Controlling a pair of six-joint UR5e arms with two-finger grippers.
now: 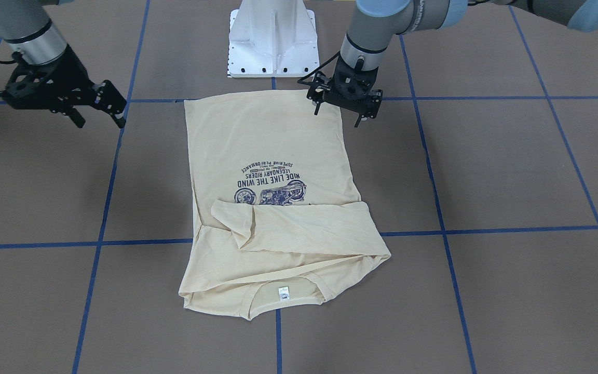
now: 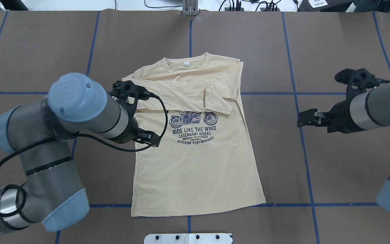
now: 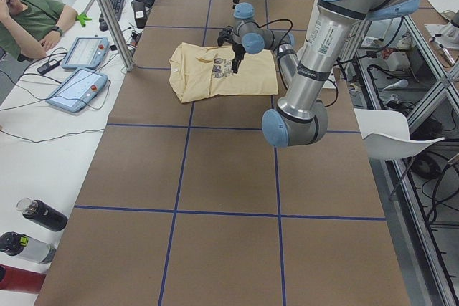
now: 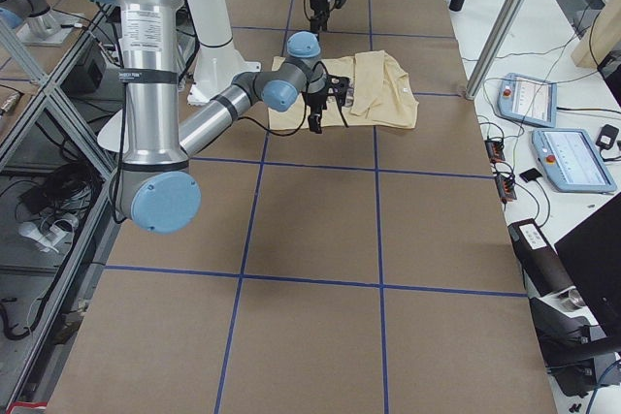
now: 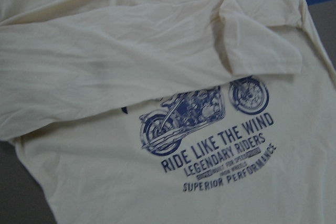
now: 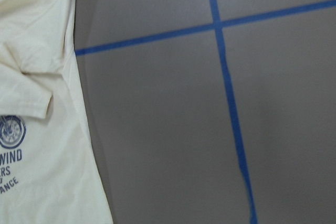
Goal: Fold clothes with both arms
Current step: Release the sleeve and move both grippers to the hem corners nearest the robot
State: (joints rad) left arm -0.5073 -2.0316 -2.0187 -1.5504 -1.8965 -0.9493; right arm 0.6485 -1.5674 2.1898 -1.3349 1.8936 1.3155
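The clothes are one cream-yellow long-sleeved T-shirt (image 1: pixel 268 145) (image 2: pixel 195 169), lying flat and print up on the brown table. Both sleeves are folded across the chest, and the white neck label (image 1: pixel 284 293) lies at the edge far from the robot. My left gripper (image 1: pixel 338 115) (image 2: pixel 136 114) hangs open above the shirt's left side, not touching it; its wrist view shows the motorcycle print (image 5: pixel 199 114). My right gripper (image 1: pixel 99 120) (image 2: pixel 320 98) is open and empty, off the shirt to its right above bare table. The right wrist view shows only the shirt's edge (image 6: pixel 31 51).
Blue tape lines (image 1: pixel 444 228) divide the table into squares. The white pedestal base (image 1: pixel 273 41) stands just behind the hem. Beside the table are teach pendants (image 3: pixel 86 51), bottles (image 3: pixel 43 214) and a seated person (image 3: pixel 29 19).
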